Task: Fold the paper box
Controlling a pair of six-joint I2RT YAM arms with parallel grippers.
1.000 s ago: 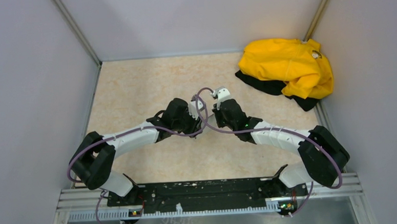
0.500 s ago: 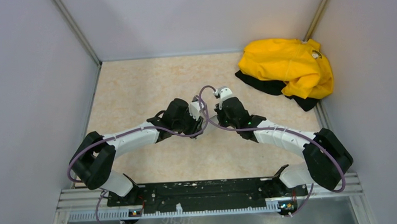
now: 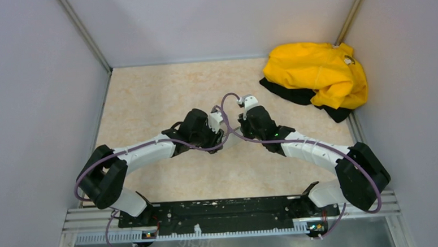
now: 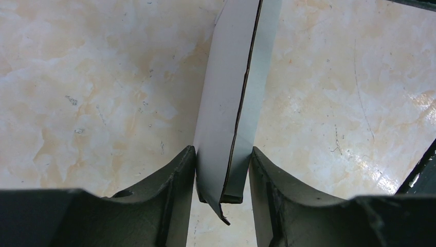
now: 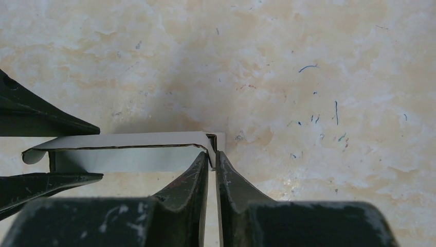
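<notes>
The paper box [image 4: 231,103] is a pale grey, opened-out, slim cardboard box held on edge just above the marbled tabletop [image 4: 92,77]. My left gripper [image 4: 222,157] is part open around one end of it, a finger pressing each broad side. In the right wrist view the paper box [image 5: 123,149] runs off to the left. My right gripper [image 5: 212,157] is shut on the thin end flap at its right corner, with only a slim slit between the jaws. In the top view both wrists meet mid-table and hide the box.
A yellow garment [image 3: 319,73] lies over a dark cloth [image 3: 294,96] at the back right corner. Grey walls [image 3: 35,110] enclose the table on three sides. The black mounting rail [image 3: 227,211] runs along the near edge.
The right wrist has shifted slightly away from the bases and its elbow has swung a little to the right. The left arm has stayed put, still holding the box.
</notes>
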